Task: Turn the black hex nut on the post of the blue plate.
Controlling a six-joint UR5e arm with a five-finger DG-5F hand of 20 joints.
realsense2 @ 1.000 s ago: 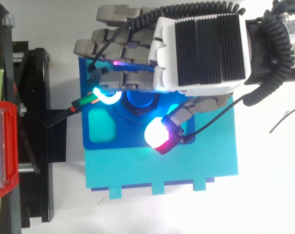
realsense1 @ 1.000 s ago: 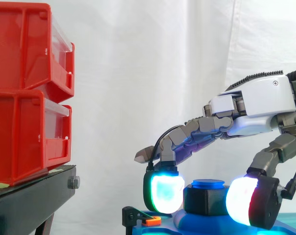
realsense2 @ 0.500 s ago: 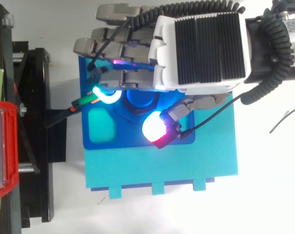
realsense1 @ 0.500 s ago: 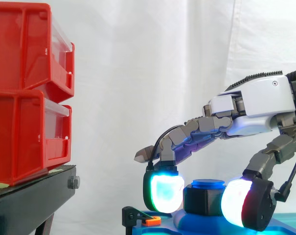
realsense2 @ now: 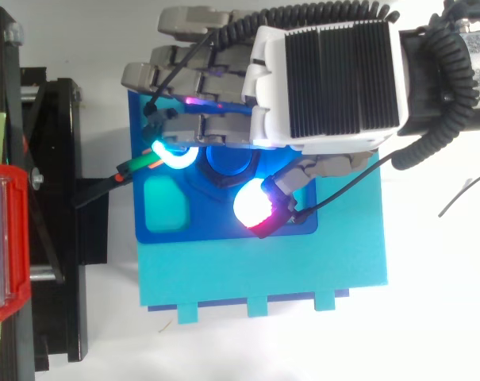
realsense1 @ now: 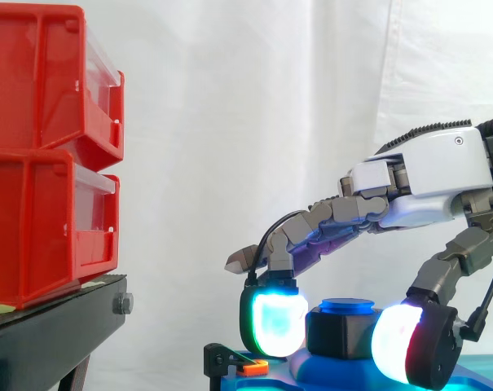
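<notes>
**Side view.** The robot hand [realsense1: 425,175] reaches in from the right and arches over the black hex nut [realsense1: 337,334]. The nut sits low on the short blue post [realsense1: 348,306], which rises from the dark blue plate [realsense1: 311,371]. One glowing finger pad [realsense1: 272,324] lies against the nut's left flank and the thumb pad [realsense1: 397,346] against its right flank, so the curled robot hand pinches the nut from opposite sides. The nut's bore axis stands upright along the post, with its flat faces turned outward to the sides. Two stacked red plastic bins [realsense1: 42,155] rest on a black stand [realsense1: 59,326] at the left, well apart from the work.

**Top view.** The nut [realsense2: 212,186] is seen end-on as a dark rim around the round post top [realsense2: 230,163], near the middle of the blue plate [realsense2: 216,230]. The plate lies on a turquoise slab [realsense2: 263,274] on the white table [realsense2: 430,302]. The thumb pad [realsense2: 255,208] presses in from the lower right and a cyan finger pad [realsense2: 174,155] from the left.

**Step in hand.** The grasp appears set and the turning stroke is under way or about to begin. The next move probably calls for rotating the pinch about the vertical post axis with even pad pressure, then releasing to regrip.
</notes>
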